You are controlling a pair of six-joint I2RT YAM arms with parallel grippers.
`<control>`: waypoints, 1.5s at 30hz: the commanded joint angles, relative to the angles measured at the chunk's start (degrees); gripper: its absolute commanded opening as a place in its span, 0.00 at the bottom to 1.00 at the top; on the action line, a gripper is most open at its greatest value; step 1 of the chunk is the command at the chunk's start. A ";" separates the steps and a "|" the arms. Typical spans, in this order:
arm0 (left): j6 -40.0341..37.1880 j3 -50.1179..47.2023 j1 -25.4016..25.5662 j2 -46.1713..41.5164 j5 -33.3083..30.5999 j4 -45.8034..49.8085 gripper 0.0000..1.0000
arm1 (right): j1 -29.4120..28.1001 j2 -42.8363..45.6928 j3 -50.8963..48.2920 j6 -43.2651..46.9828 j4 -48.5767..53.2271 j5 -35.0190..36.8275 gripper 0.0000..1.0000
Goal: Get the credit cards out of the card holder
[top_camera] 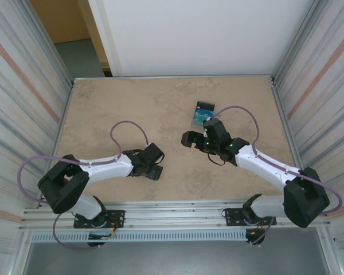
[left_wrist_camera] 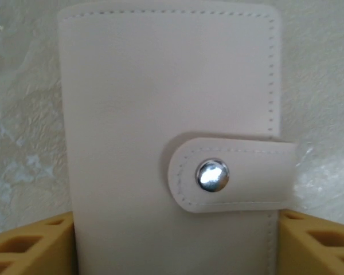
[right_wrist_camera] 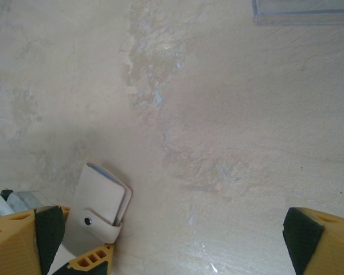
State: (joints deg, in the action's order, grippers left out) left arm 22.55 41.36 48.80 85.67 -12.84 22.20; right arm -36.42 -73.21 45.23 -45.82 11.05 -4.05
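Card holder (left_wrist_camera: pixel 166 103), snapped shut: judged light, soft, slick. Edges flanked by left gripper (left_wrist_camera: pixel 175 243); whether pinched cannot be told. Right gripper (right_wrist_camera: pixel 175 243) spread wide. Snap tab (left_wrist_camera: pixel 246 175) best taken.

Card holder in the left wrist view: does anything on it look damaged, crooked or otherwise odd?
Nothing stands out. The card holder is closed, its snap tab fastened, the stitching even and the beige cover clean. It sits between the jaws of the left gripper.
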 commanded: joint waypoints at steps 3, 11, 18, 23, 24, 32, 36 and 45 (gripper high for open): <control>-0.91 -0.39 -0.59 -0.78 -0.60 1.15 0.68 | -0.39 -1.88 2.28 0.24 0.78 -1.13 0.99; 0.32 -4.26 -0.38 -10.92 1.11 -5.37 0.60 | -0.49 -8.65 -0.92 -8.38 -15.67 -15.92 0.97; 0.83 -7.56 -0.11 -18.49 0.64 -11.63 0.58 | -2.76 -13.67 0.27 -12.50 -23.21 -20.15 0.95; 0.81 -7.21 -0.10 -19.85 0.53 -13.11 0.58 | -4.64 -17.25 1.43 -15.26 -29.39 -22.90 0.90; 0.77 -7.16 -0.09 -19.84 0.56 -13.37 0.58 | -4.76 -17.64 1.64 -15.63 -30.25 -23.23 0.89; 0.93 -6.70 -0.07 -20.21 1.81 -15.08 0.58 | -5.86 -20.16 3.08 -15.81 -32.56 -24.25 0.79; 0.92 -6.56 0.06 -20.93 2.25 -15.69 0.58 | -6.02 -21.43 3.16 -16.56 -34.52 -24.94 0.71; 0.66 -6.30 0.16 -21.54 3.90 -17.76 0.63 | -6.08 -23.55 4.16 -17.46 -37.48 -26.45 0.37</control>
State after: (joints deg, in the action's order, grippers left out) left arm 22.92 34.22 48.75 65.80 -10.22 7.94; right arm -42.11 -95.94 47.92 -62.67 -24.62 -29.41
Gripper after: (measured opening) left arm 0.625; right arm 0.390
